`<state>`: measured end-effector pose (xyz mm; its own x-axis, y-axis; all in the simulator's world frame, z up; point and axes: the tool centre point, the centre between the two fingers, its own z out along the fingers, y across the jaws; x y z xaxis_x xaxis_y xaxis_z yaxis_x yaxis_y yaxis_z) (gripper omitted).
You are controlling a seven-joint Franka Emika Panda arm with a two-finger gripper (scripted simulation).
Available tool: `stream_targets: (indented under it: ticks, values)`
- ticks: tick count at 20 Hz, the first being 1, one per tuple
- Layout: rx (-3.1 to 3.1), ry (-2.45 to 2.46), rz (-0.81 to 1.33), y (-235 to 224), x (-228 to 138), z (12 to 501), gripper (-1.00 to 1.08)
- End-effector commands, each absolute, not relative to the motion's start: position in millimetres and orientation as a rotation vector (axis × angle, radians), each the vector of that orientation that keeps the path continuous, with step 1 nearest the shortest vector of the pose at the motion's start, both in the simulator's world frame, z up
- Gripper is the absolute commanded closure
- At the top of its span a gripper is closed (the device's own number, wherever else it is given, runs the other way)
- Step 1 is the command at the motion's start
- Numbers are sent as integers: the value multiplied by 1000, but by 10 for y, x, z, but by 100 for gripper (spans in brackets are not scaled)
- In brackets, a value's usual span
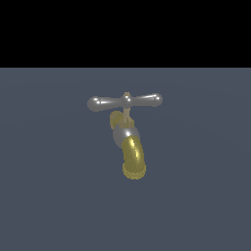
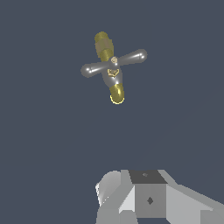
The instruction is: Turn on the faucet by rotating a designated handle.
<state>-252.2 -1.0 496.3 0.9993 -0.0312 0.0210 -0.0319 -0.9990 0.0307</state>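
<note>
A small faucet [image 1: 126, 135] stands alone on a flat, matte slate-blue floor [image 1: 44, 196] with no marks or seams; the floor's edges are not in view, though in the exterior view it ends at a straight line against black. The faucet sits near the middle of the visible floor. Its body is a rounded, glossy silver-grey bulb. A thin brass stem rises from it to the handle [image 1: 125, 101], a long, smooth, silver-grey crossbar with swollen, rounded ends and a small silver-grey hub at its centre. The handle's long axis runs level, from the exterior view's left to its right, with the right end slightly higher. A thick brass-yellow spout [image 1: 133, 156] curves from the body forward and down toward the camera, ending in a ribbed ring. A second short brass piece pokes out behind the body.

Nothing else lies near the faucet, and nothing blocks the handle.

In the wrist view, the gripper [image 2: 144, 197] shows only as pale grey, blocky housing, well apart from the faucet. Its fingertips are out of the picture, so how wide the claw stands cannot be told; nothing is seen in its hold.
</note>
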Motion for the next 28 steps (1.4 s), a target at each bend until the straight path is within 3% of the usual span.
stream_targets:
  ticks: [1,14,28]
  values:
    - [3110,-49,32,-10,-2522,4963,108]
    - [3110,107,30,-137,-2504,4801,108]
    - [3062,576,25,-508,-2373,4308,108]
